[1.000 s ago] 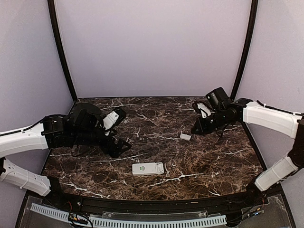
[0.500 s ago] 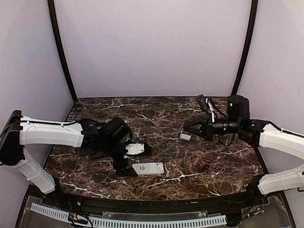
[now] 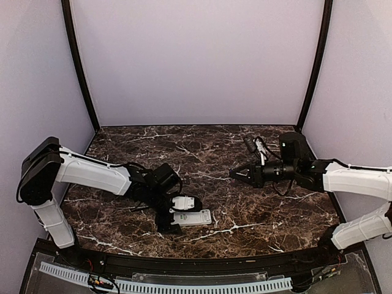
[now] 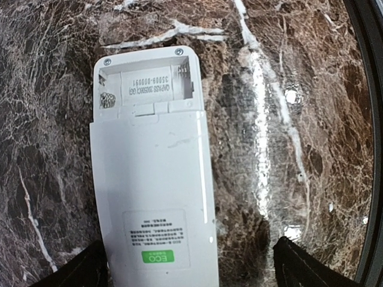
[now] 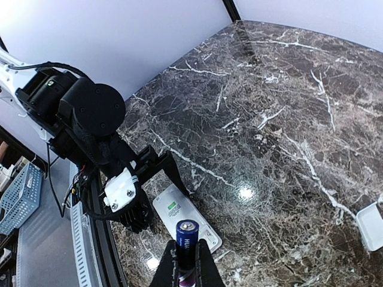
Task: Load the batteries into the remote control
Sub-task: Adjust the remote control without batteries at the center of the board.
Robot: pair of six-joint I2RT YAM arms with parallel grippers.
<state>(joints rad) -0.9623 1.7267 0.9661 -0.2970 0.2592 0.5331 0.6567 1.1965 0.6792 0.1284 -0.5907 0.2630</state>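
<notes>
Under pale lilac walls framed by two black curved poles (image 3: 78, 67), a dark brown marble-patterned tabletop (image 3: 208, 147) veined in white fills the workspace. Since a second ago, the left arm has moved over from just behind and to the left and come down to the remote control (image 3: 192, 217), which has not shifted. The right arm has swung its tip up and left, hiding the small flat white cover (image 5: 371, 226) from above, and now reaches level toward the left. The left gripper (image 4: 192, 272) stands wide apart, its dark fingers (image 4: 84, 272) on either side of the remote's labelled end without pinching it. One finger is just beside the remote's edge, and the other is well clear across bare marble. The remote lies back-up near the front middle of the table (green ECO sticker toward the wrist camera). Its open battery compartment (image 4: 146, 84) is at the far end, with a spring showing in one corner. The right gripper (image 5: 187, 266) is clamped on a blue cylindrical battery (image 5: 187, 234), held in the air well apart from the remote.
</notes>
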